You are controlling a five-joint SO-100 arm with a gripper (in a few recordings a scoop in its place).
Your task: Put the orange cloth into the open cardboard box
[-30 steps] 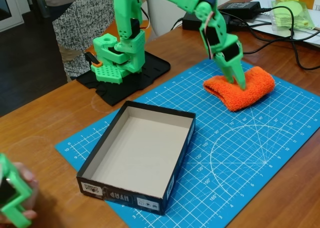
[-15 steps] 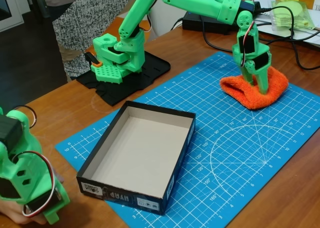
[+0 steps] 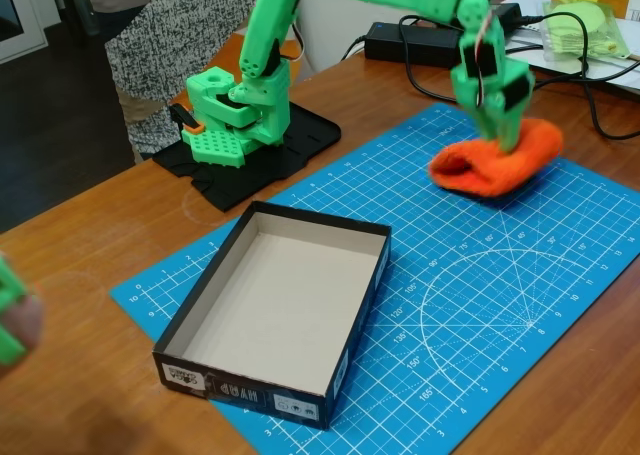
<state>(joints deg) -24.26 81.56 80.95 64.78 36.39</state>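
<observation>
The orange cloth (image 3: 492,162), a fluffy folded pad, is at the far right of the blue cutting mat. It hangs slightly raised, with a shadow under it. My green gripper (image 3: 499,135) comes down from above and is shut on the cloth's top middle, its fingertips sunk into the pile. The open cardboard box (image 3: 251,385) sits at the mat's near left, black outside with a plain beige floor and nothing inside. The box lies well to the left of and nearer than the gripper.
The blue cutting mat (image 3: 480,285) covers the middle of the wooden table. My arm's base stands on a black plate (image 3: 300,140) at the back left. A power adapter (image 3: 400,37), cables and a bag of green items (image 3: 585,25) lie behind the cloth. A person (image 3: 170,35) stands behind the table.
The gripper went to the right and back along with the cloth, closed on it and raised it a little. The cloth has bunched up and shifted slightly back.
</observation>
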